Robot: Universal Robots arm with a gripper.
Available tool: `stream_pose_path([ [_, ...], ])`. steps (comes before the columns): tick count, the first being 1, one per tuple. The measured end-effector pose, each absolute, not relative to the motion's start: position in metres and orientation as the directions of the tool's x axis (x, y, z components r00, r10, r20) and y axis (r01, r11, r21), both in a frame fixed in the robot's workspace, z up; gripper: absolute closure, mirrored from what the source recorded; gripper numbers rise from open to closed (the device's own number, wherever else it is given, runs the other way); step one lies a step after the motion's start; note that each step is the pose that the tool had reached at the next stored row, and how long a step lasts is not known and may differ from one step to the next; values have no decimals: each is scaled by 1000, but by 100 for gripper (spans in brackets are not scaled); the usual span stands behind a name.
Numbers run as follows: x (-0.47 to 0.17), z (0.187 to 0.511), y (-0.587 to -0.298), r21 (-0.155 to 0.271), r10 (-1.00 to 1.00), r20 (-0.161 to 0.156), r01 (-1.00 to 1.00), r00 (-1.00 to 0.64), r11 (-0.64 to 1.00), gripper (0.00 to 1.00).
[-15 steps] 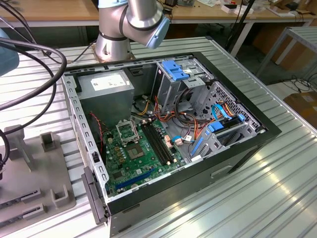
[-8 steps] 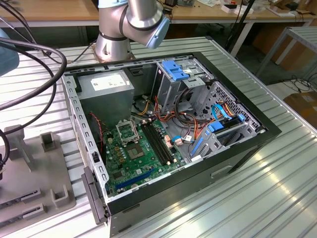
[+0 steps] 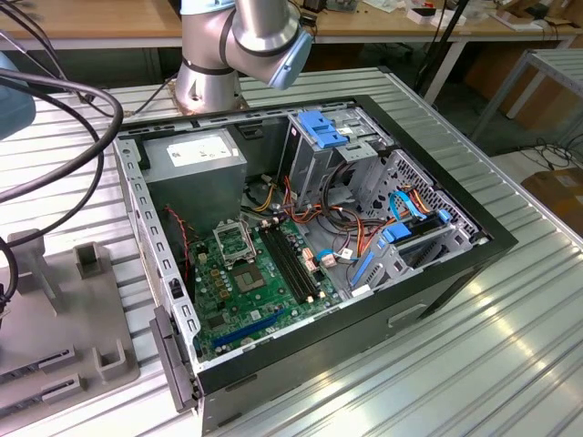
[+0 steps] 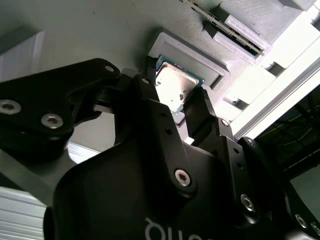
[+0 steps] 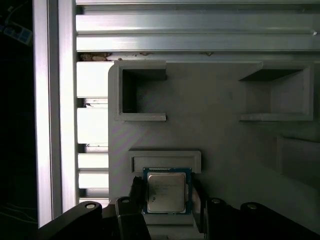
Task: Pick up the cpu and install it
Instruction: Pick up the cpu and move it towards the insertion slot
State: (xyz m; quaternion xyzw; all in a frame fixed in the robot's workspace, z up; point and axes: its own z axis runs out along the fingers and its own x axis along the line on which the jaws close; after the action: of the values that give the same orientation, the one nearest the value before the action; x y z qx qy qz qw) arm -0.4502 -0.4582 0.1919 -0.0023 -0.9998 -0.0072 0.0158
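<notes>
First wrist view shows the small flat square cpu (image 5: 166, 191), with its silvery-grey metal top and thin green rim, lying flat in a shallow pocket (image 5: 165, 159) of a pale grey plastic tray (image 5: 225, 150). It has not been lifted yet. In the exterior view that tray sits at the lower left of the frame, on the ribbed silver metal table (image 3: 519, 337). It is just beside the open black computer case (image 3: 319, 362) in the middle of the frame. The green motherboard (image 3: 246, 291) with its open metal socket frame (image 3: 232, 241) lies inside the case, well apart from the cpu.

Things could go wrong from here, I think. The cpu is thin, so there is very little edge to hold. If the grip is off to one side, the cpu may tip, and a corner could catch on the pocket's raised wall. If the hold is too soft, the cpu could slip out and drop onto the tray or the table. If the hold is too hard, the green rim could get hurt.

The black jaws stand one on each side of the cpu in both wrist views, just the cpu's width apart. They sit right against its two edges and look clamped on it. They touch nothing else that I can see.
</notes>
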Motion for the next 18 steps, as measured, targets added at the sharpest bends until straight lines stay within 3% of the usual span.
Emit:
stream_pose_path([
  [18,-450,195,-458,14,4,31,5,-999,1000,53],
])
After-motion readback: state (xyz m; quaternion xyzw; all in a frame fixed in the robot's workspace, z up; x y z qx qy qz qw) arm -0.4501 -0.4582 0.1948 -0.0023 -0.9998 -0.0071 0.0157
